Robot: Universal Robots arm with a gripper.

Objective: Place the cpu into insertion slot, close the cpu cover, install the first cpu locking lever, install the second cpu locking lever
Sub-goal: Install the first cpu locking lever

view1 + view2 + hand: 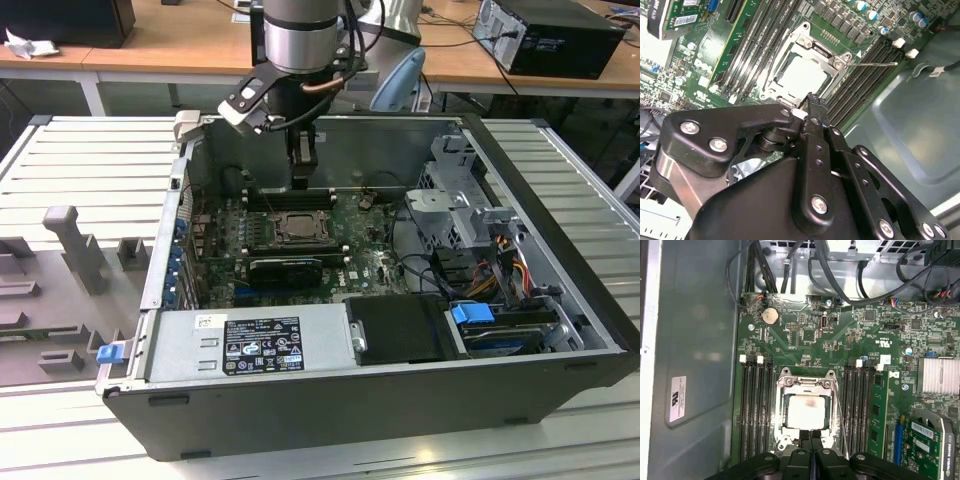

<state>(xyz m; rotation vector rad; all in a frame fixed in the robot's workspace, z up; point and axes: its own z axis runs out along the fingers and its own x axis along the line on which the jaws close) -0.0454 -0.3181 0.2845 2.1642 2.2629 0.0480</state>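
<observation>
since cpu [807, 412] sits in insertion slot [785, 373] under closed cpu cover [807, 383] just ahead of claw [810, 432], levers seem left: locking lever [839, 420] beside claw looks unlatched; claw pinched narrow, empty.

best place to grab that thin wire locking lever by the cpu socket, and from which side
Probably near the free end of the locking lever, away from its pivot at the corner of the cpu cover. It is a thin straight wire that seems swung out over the memory slots, so the end is exposed. Bring the tool down from above, straddling the wire across its length.
</observation>
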